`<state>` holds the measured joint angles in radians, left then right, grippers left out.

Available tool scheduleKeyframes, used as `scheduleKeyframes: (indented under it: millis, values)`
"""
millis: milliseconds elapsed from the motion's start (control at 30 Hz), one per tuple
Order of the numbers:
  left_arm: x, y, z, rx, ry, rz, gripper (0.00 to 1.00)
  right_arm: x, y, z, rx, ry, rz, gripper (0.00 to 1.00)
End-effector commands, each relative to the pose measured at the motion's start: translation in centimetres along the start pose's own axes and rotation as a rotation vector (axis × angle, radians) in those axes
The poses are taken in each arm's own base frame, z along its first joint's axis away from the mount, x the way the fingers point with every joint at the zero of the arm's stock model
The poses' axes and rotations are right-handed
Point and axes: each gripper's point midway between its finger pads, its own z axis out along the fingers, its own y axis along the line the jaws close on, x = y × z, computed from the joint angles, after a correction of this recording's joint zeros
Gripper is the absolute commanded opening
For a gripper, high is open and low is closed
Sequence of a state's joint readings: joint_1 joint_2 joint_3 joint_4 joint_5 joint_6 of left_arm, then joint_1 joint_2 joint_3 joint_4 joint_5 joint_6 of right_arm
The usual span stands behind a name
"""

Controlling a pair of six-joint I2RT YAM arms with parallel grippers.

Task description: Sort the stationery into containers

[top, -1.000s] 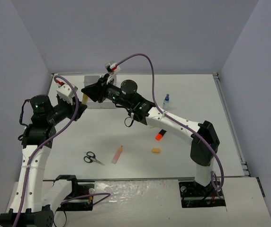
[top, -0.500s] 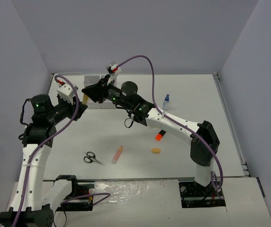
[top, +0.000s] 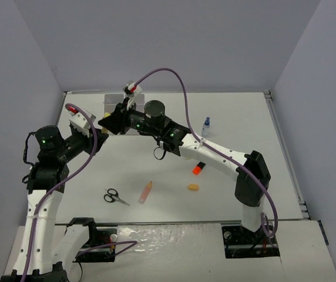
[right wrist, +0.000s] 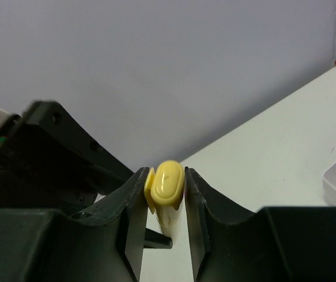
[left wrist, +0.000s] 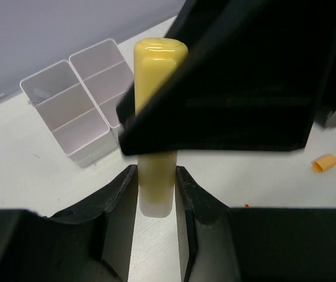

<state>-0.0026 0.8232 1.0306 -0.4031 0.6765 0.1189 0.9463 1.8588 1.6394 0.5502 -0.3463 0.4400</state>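
Both claws grip the same yellow marker [left wrist: 156, 179]. The left claw [left wrist: 156, 174] is closed narrowly on its pale lower end, with a finger pressed to each side. The right claw [right wrist: 165, 178] is pinched on the rounded yellow cap end, and its black body crosses in front of the marker's middle in the left wrist view. The marker sits between the two claws toward the far left corner of the surface [top: 244, 117], near the containers [left wrist: 77, 114], whose white compartments stand open-topped at the far edge. Elsewhere on the surface lie the scissors [top: 116, 196] and a pink pen [top: 145, 192] toward the near edge, an orange marker [top: 198, 169] and a small yellow eraser [top: 193, 187] nearer the middle, and a blue-capped bottle [top: 205, 125] standing upright further back.
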Motion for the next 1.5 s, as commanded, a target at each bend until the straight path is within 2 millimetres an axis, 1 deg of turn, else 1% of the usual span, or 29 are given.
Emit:
scheduleKeyframes:
  millis: [0, 33, 100, 200, 300, 400, 433, 533, 600, 667, 767, 800, 867, 933, 967, 1033, 1100, 1133, 1233, 1267, 1300, 1333, 1400, 1467]
  values:
    - [-6.9, -0.9, -0.9, 0.039, -0.245, 0.155, 0.0, 5.8, 1.3, 0.1, -0.047, 0.203, 0.028, 0.34]
    - [-6.9, -0.9, -0.9, 0.039, -0.245, 0.154, 0.0, 5.8, 1.3, 0.1, -0.047, 0.202, 0.029, 0.35]
    - [-6.6, -1.0, -0.8, 0.046, -0.238, 0.154, 0.0, 5.5, 1.2, 0.1, -0.044, 0.195, 0.032, 0.34]
    - [-6.2, -1.0, -0.8, 0.047, -0.227, 0.151, 0.0, 5.1, 1.2, 0.1, -0.038, 0.18, 0.031, 0.2]
    - [-6.2, -1.1, -0.9, 0.049, -0.229, 0.149, 0.0, 4.8, 1.3, 0.0, -0.035, 0.17, 0.031, 0.12]
    - [-5.9, -1.1, -0.8, 0.049, -0.224, 0.141, 0.0, 4.5, 1.1, 0.1, -0.026, 0.165, 0.033, 0.02]
    - [-5.8, -1.1, -0.7, 0.05, -0.221, 0.143, 0.0, 4.4, 1.0, 0.1, -0.024, 0.163, 0.034, 0.0]
    - [-5.3, -1.1, -0.8, 0.052, -0.208, 0.152, 0.01, 4.1, 0.6, 0.1, -0.015, 0.156, 0.036, 0.0]
    - [-4.9, -1.2, -0.8, 0.054, -0.199, 0.155, 0.21, 3.8, 0.5, 0.1, -0.013, 0.152, 0.037, 0.0]
    - [-4.7, -1.2, -0.8, 0.053, -0.193, 0.16, 0.38, 3.5, 0.1, 0.1, -0.006, 0.147, 0.04, 0.0]
    - [-4.3, -0.9, -0.8, 0.029, -0.184, 0.157, 0.61, 2.9, -0.6, 0.2, 0.013, 0.138, 0.042, 0.0]
    - [-4.3, -0.7, -0.9, 0.022, -0.182, 0.156, 0.67, 2.8, -1.1, 0.2, 0.026, 0.138, 0.04, 0.0]
    - [-4.5, -0.6, -1.0, 0.006, -0.185, 0.159, 0.82, 2.1, -2.0, 0.2, 0.049, 0.125, 0.031, 0.0]
    - [-4.6, -0.4, -1.3, -0.011, -0.187, 0.167, 0.94, 1.2, -3.8, 0.0, 0.078, 0.111, 0.026, 0.0]
    - [-4.4, -0.3, -1.3, -0.016, -0.181, 0.166, 0.96, 1.0, -5.3, -0.1, 0.101, 0.109, 0.028, 0.0]
    - [-4.1, 0.1, -1.5, -0.048, -0.168, 0.158, 0.97, 0.0, -7.5, -0.3, 0.133, 0.095, 0.02, 0.0]
    - [-3.6, 0.3, -1.8, -0.075, -0.154, 0.149, 0.97, -1.0, -10.7, -0.7, 0.183, 0.078, 0.002, 0.0]
    - [-2.9, 0.6, -1.8, -0.09, -0.14, 0.142, 0.97, -2.0, -11.7, -0.7, 0.202, 0.058, -0.033, 0.0]
    - [-2.0, 0.9, -2.2, -0.128, -0.124, 0.137, 0.97, -3.1, -15.8, -0.4, 0.281, 0.038, -0.13, 0.0]
    - [-1.2, 1.1, -2.1, -0.138, -0.109, 0.129, 0.97, -4.7, -16.6, -0.2, 0.31, 0.012, -0.201, 0.0]
    - [-1.0, 1.3, -2.3, -0.157, -0.106, 0.131, 0.97, -4.2, -18.2, -0.1, 0.334, 0.022, -0.215, 0.0]
    - [-0.5, 1.5, -2.4, -0.171, -0.096, 0.13, 0.97, -4.2, -19.6, 0.2, 0.357, 0.021, -0.241, 0.0]
    - [1.0, 1.8, -2.4, -0.195, -0.065, 0.122, 0.97, -4.8, -22.3, 0.7, 0.404, 0.006, -0.309, 0.0]
    - [2.1, 2.1, -2.7, -0.225, -0.047, 0.124, 0.97, -5.2, -24.3, 1.0, 0.427, -0.003, -0.351, 0.0]
